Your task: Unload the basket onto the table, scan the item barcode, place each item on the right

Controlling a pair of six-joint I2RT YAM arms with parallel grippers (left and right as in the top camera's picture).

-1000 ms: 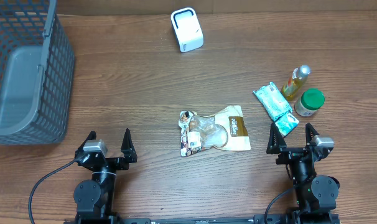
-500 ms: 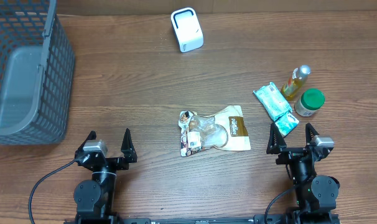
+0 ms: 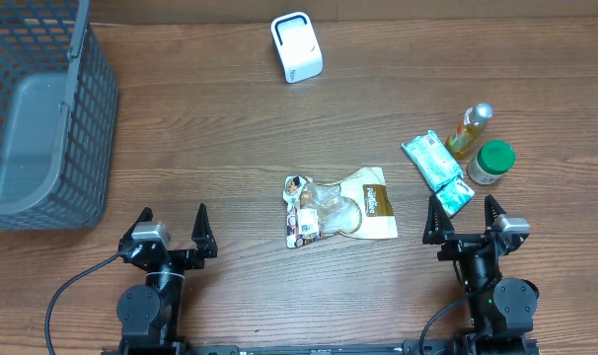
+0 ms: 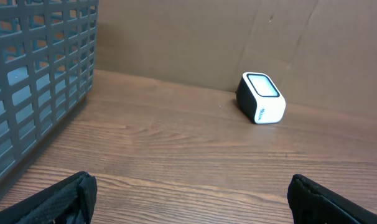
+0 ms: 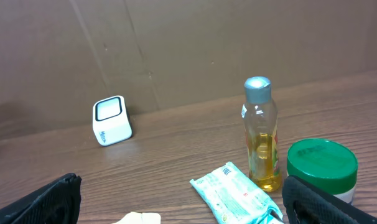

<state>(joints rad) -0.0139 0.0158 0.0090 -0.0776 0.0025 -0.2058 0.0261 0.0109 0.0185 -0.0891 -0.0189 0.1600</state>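
A white barcode scanner stands at the back of the table, also in the left wrist view and right wrist view. A clear-and-tan snack bag lies flat at the table's middle. At the right lie a teal wipes pack, a yellow bottle and a green-lidded jar. My left gripper stands open at the front left over bare wood. The right gripper stands open at the front right, just short of the wipes pack. Neither holds anything.
A grey mesh basket fills the back left corner; its wall rises left of my left gripper. The bottle and jar stand close together ahead of the right gripper. A brown wall backs the table.
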